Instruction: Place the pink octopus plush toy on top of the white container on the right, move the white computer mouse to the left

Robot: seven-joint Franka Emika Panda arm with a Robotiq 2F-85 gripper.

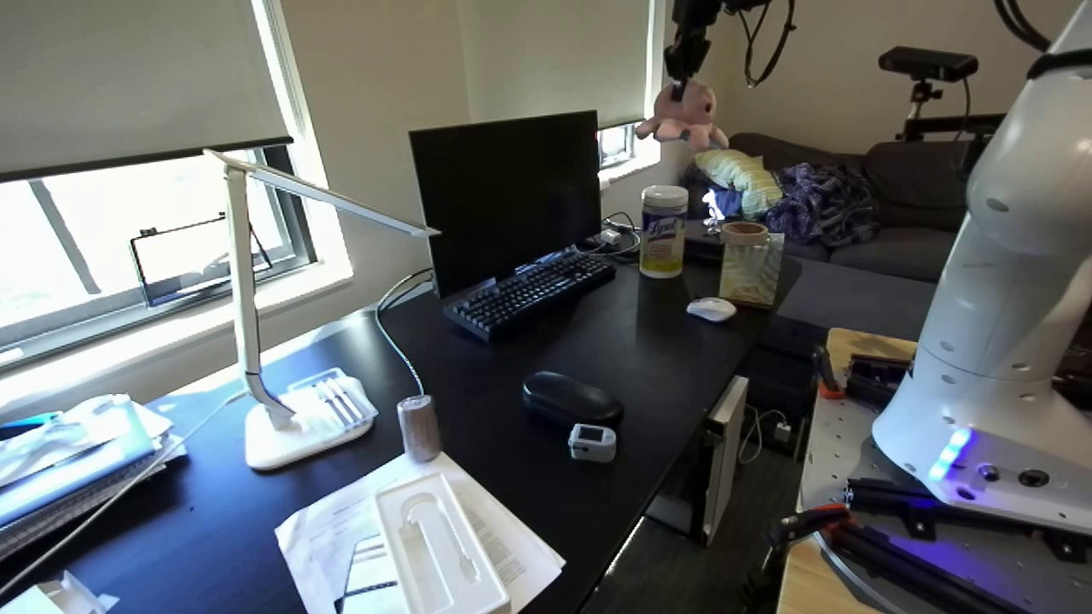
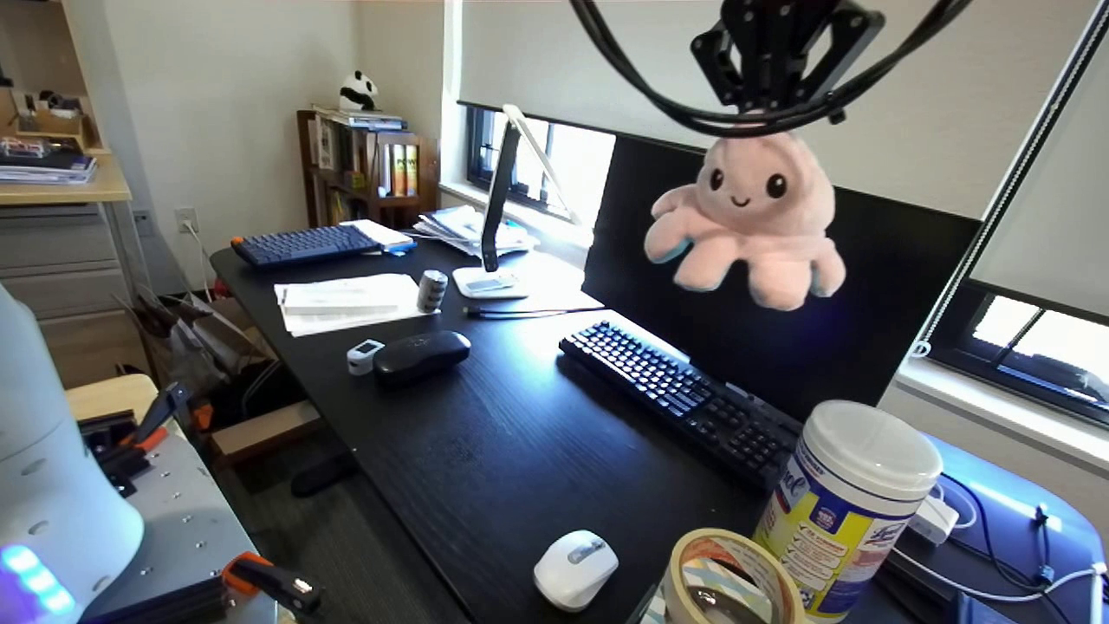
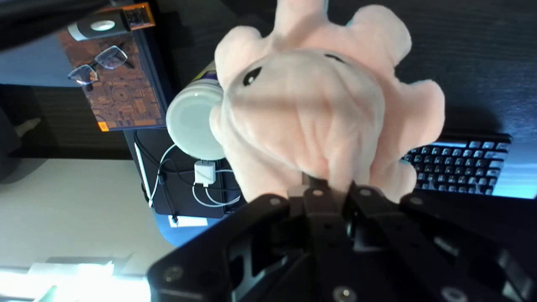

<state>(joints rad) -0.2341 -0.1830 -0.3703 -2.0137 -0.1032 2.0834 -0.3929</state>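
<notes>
- On the left, in an exterior view, a dark case point(image 2: 422, 355) was seen lying on the desk point(image 2: 485, 442), well apart from the action.
- Next along, the white computer mouse point(image 2: 576, 570) was spotted flat on the surface, near the desk's edge; its leftward trip was judged yet to be made.
- Then the star turn: the pink octopus plush toy point(image 2: 749, 221) was held high, legs dangling, with nothing touched beneath.
- Just above it, the gripper point(image 2: 762, 111)! Its fingers were drawn almost together, and a fold of cloth at the crown was pinched between them.
- On the right, the target: the white container point(image 2: 847, 511), stood upright, well below the toy and, from that side, to its right. In the wrist view its lid point(image 3: 195, 121) was seen partly covered by the plush, peeping out on the side opposite the keyboard point(image 3: 457, 164). On that offset everything was judged to turn: a sideways shift away from the keyboard was called for, then a lowering. No particular heading was thought to be needed, the lid being round; a tumble was to be feared if release was made off-centre.
</notes>
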